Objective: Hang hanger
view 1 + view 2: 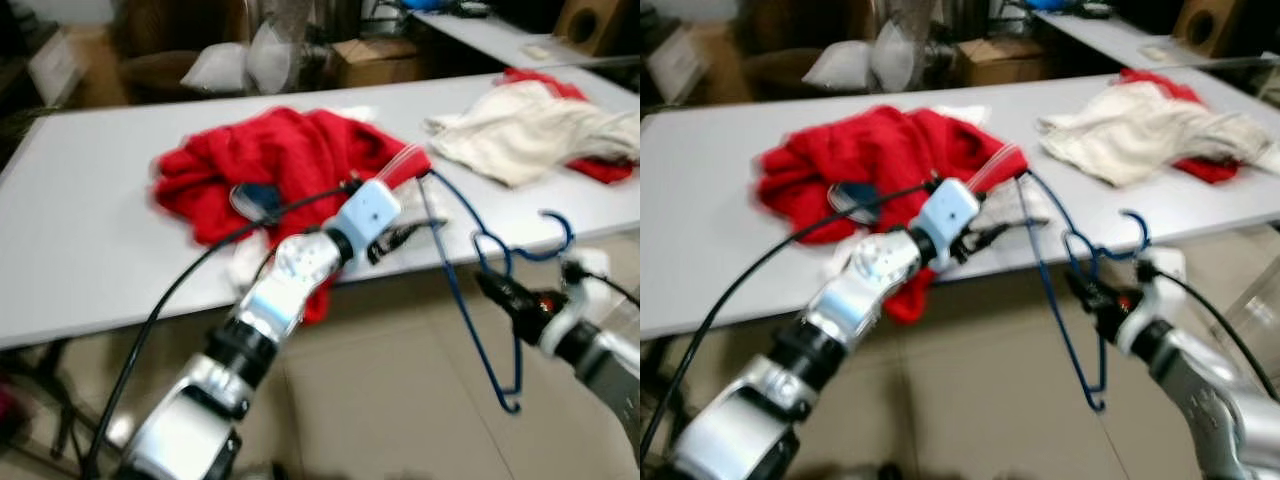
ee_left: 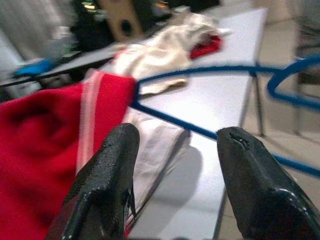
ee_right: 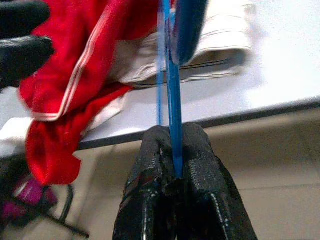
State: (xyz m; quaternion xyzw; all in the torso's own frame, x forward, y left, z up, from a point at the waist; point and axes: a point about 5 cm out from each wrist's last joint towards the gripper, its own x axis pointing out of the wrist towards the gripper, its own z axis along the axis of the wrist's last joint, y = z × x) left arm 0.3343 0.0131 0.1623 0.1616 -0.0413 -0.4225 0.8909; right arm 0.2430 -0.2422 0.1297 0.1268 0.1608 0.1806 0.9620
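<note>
A blue wire hanger [image 1: 452, 270] hangs off the front edge of the white table [image 1: 90, 230], its hook [image 1: 560, 225] pointing right. My right gripper [image 1: 490, 285] is shut on the hanger's wire near the neck, and the wrist view shows the wire [image 3: 172, 100] pinched between the fingers. One end of the hanger reaches the red garment [image 1: 270, 160], which is heaped on the table and droops over the edge. My left gripper [image 1: 400, 237] is open at the table edge beside that garment, with the hanger wire [image 2: 200, 70] just beyond its fingertips.
A cream garment [image 1: 520, 125] lies over another red cloth at the table's right end. A white cloth [image 2: 155, 145] sits under the red garment's edge. Boxes and bags [image 1: 370, 55] stand behind the table. Tiled floor [image 1: 380, 400] lies below.
</note>
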